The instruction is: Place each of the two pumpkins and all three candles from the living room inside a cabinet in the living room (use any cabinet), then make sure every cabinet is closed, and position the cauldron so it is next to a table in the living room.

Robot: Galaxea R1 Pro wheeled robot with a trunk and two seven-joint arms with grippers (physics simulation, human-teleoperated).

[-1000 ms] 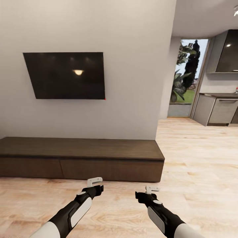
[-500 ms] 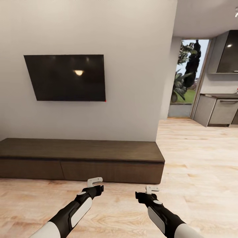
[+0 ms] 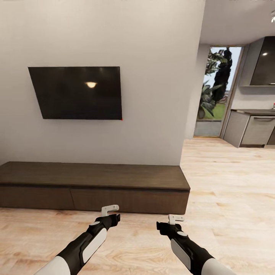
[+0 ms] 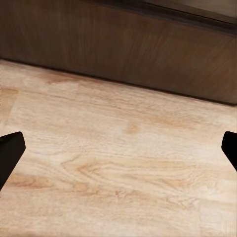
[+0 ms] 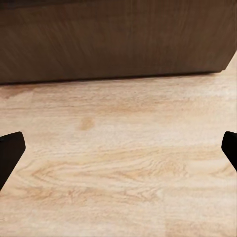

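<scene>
The left pincer [image 3: 110,209] and the right pincer [image 3: 176,218] are both wide and empty, above the plank floor [image 3: 229,183] before the closed cabinet [image 3: 95,187].

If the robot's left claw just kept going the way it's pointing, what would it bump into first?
Most likely the wood floor: the left gripper, jaws open and empty, points down at it in front of the cabinet. It might touch the cabinet first; the depth is unclear.
</scene>
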